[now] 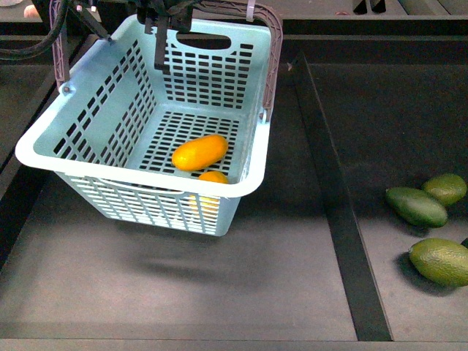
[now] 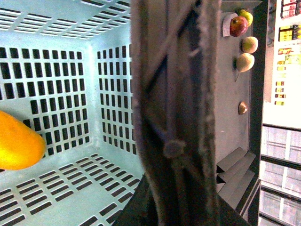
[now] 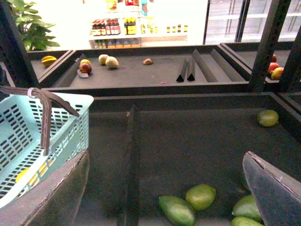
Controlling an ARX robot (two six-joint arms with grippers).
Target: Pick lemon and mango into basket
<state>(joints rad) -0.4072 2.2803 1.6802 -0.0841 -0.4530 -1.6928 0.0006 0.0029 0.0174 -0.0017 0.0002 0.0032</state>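
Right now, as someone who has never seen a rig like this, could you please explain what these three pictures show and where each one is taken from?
This is a robot with two arms, each ending in a gripper.

The front view comes from a camera on the robot's body. It shows a light aqua basket that appears tilted and lifted, judging by the shadow beneath it. Inside lie two orange-yellow fruits. To the right, beyond a dark divider, green fruits rest on the surface.

The left wrist view looks along the basket's brown handle, very close, so that arm seems to be carrying the basket by it; the fingers themselves are not clearly visible.

The right wrist view shows the right gripper with its grey fingers wide apart, holding nothing, above the green fruits. Shelves with more fruit stand behind.
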